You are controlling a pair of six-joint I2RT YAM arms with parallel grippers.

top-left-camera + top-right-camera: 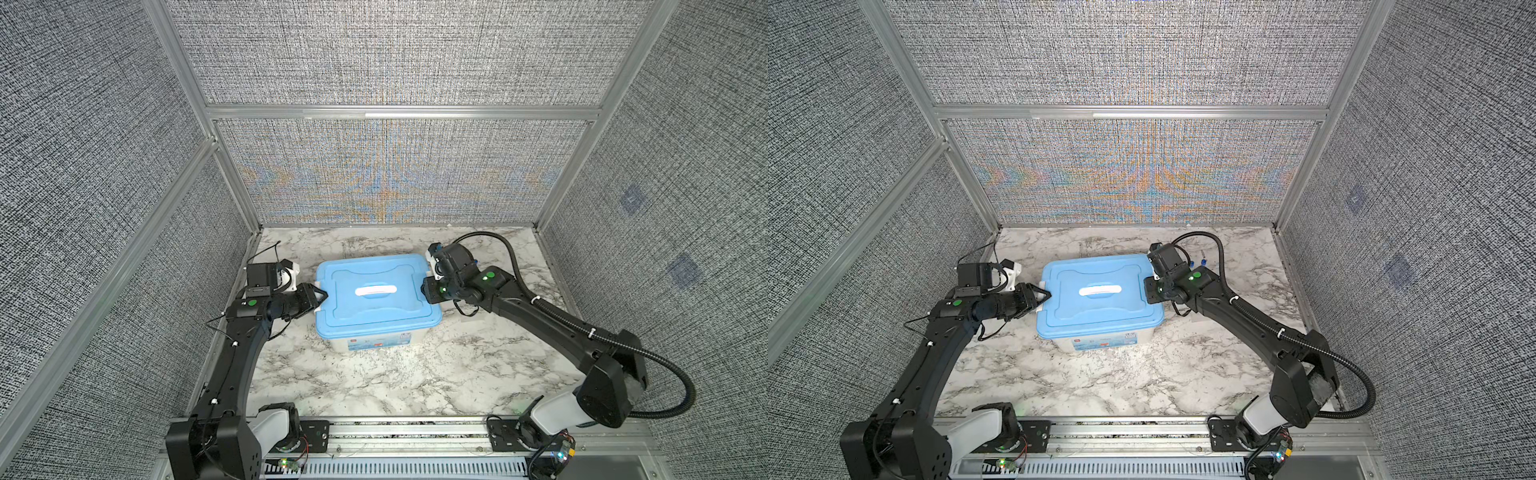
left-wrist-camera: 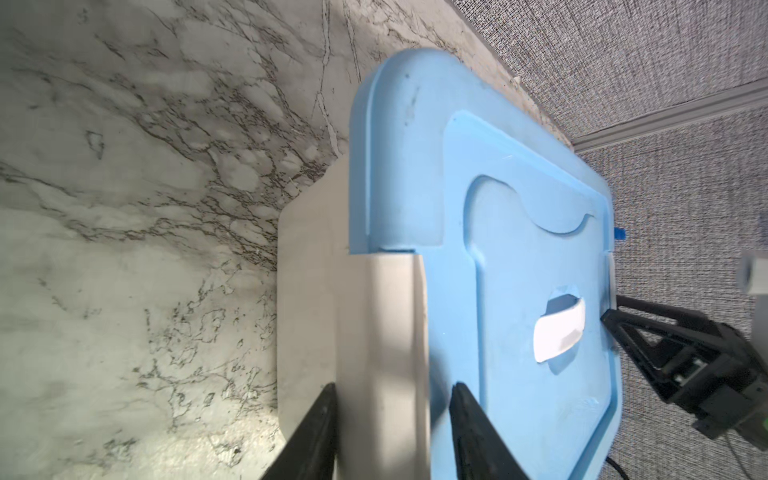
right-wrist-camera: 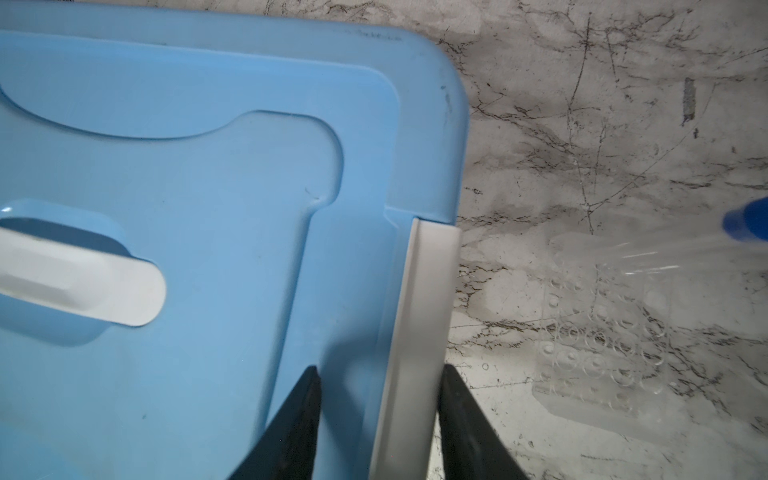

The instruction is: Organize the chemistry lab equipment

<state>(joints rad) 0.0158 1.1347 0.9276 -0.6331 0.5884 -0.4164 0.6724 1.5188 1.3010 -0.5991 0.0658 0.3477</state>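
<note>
The white tub (image 1: 374, 343) stands mid-table with its blue lid (image 1: 357, 316) on and a white handle (image 1: 376, 290) on top. My left gripper (image 1: 322, 296) (image 2: 392, 386) straddles the white left latch (image 2: 382, 324), one finger against its outer face, the other on the lid. My right gripper (image 1: 428, 289) (image 3: 380, 370) is shut the same way over the right latch (image 3: 424, 299). Of the chemistry lab equipment, a clear tube rack (image 3: 602, 345) and a blue-capped tube (image 3: 744, 224) lie on the marble right of the tub; two blue caps (image 1: 1192, 264) peek out behind my right arm.
Grey fabric walls with aluminium posts close in the marble table (image 1: 395, 374) on three sides. A metal rail (image 1: 407, 432) carrying both arm bases runs along the front edge. A black cable (image 1: 511, 257) loops over the right arm.
</note>
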